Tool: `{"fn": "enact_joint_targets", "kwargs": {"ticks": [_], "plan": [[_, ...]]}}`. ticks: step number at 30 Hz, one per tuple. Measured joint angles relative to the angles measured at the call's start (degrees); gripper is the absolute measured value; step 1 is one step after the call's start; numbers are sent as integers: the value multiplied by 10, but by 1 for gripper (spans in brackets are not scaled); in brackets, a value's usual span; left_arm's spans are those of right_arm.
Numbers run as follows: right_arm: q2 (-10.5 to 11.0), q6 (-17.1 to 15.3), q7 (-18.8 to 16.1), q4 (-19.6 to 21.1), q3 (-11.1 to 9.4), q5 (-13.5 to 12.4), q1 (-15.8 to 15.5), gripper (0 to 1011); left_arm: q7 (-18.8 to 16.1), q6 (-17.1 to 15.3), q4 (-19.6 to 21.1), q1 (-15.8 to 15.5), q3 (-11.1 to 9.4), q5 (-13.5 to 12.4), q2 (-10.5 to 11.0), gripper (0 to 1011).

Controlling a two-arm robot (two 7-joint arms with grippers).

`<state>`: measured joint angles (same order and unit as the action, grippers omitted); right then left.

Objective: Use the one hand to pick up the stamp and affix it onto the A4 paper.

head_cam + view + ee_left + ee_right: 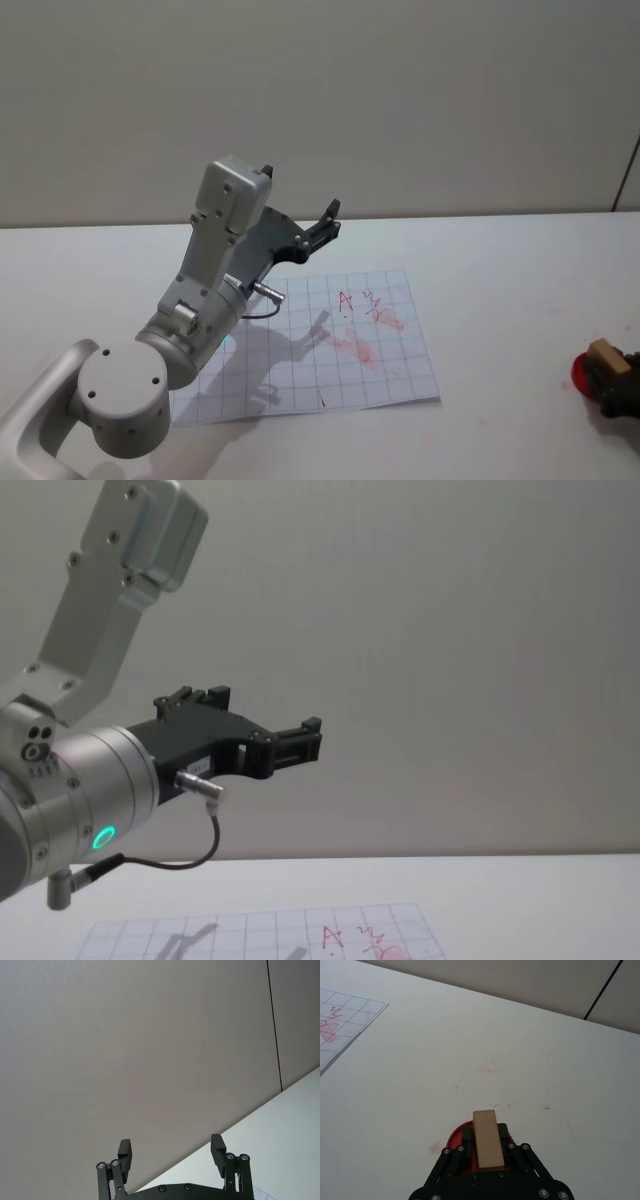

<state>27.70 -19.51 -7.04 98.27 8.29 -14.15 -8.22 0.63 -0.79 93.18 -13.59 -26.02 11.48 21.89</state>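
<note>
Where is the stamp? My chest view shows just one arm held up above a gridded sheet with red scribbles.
Observer: The stamp, a wooden block with red beneath it, sits on the table, well to the robot's right of the A4 paper.
Operator: Is anything holding it?
Observer: Yes. In the right wrist view, the right arm's jaws press against both sides of the block.
Operator: And the jaws on the arm I can see?
Observer: The left wrist view shows the left arm's jaws wide open, holding nothing.
</note>
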Motion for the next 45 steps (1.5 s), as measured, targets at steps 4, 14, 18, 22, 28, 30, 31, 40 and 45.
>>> {"fn": "enact_joint_targets", "kwargs": {"ticks": [4, 14, 18, 22, 28, 30, 31, 40, 45], "plan": [[-1, 0, -1, -1, 0, 1, 1, 234, 0, 0, 0, 0, 0, 0, 0, 1001], [-6, 19, -21, 1, 2, -2, 11, 220, 0, 0, 0, 0, 0, 0, 0, 1001], [-12, 31, -36, 3, 4, -6, 22, 220, 0, 0, 0, 0, 0, 0, 0, 1001], [-20, 43, -57, 5, 9, -10, 35, 220, 0, 0, 0, 0, 0, 0, 0, 1001], [-38, 57, -93, 4, 20, -12, 60, 220, 0, 0, 0, 0, 0, 0, 0, 1001], [-46, 61, -106, 1, 25, -12, 70, 220, 0, 0, 0, 0, 0, 0, 0, 1001], [-49, 62, -112, -1, 27, -11, 73, 220, 0, 0, 0, 0, 0, 0, 0, 1001], [-94, 65, -170, -35, 59, 8, 120, 220, 0, 0, 0, 0, 0, 0, 0, 1001], [-117, 59, -198, -61, 78, 32, 143, 220, 0, 0, 0, 0, 0, 0, 0, 1001]]}}
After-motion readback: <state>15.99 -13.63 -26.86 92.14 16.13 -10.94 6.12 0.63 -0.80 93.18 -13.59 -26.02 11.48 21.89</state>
